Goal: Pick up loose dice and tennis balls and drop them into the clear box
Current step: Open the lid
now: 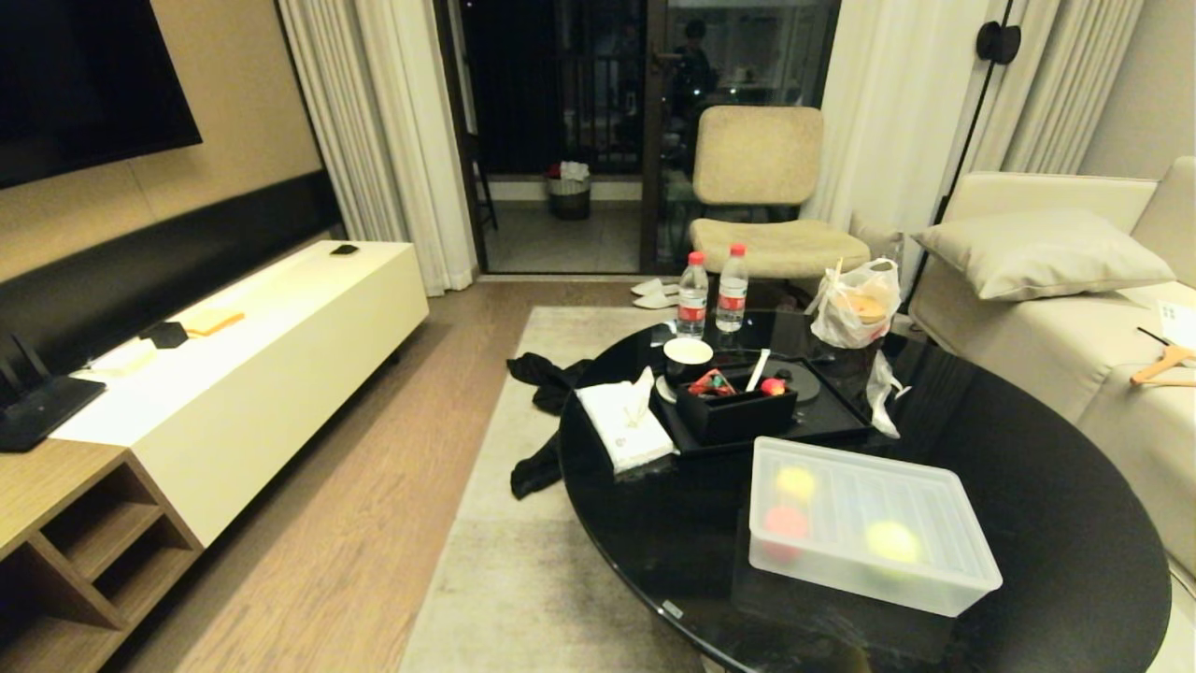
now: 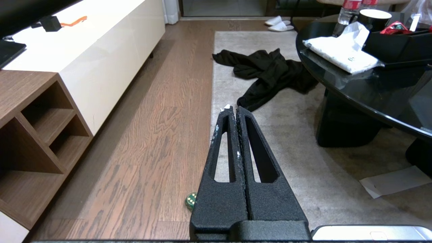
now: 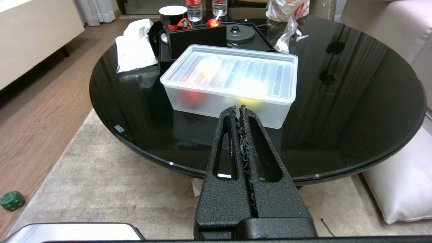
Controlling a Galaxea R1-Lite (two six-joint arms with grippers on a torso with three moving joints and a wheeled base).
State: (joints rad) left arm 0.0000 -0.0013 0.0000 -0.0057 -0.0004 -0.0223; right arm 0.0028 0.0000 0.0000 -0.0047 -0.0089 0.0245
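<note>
Head view: clear box [image 1: 874, 533] sits lidded on the black round table [image 1: 1046, 486], blurry yellow and red shapes inside. 1 green die [image 3: 11, 200] loose on the floor near the rug edge. Left gripper [image 2: 233, 109] and right gripper [image 3: 238, 109] both clenched, empty, low by the base. Risks: lid [image 3: 236, 69] blocks any drop; die sits close to the base, awkward reach.

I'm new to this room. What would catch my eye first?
The clear box, lid on, sits on the round black table with coloured shapes showing through. A green die lies loose on the floor by the rug's edge. A black garment sprawls on the rug.
</note>
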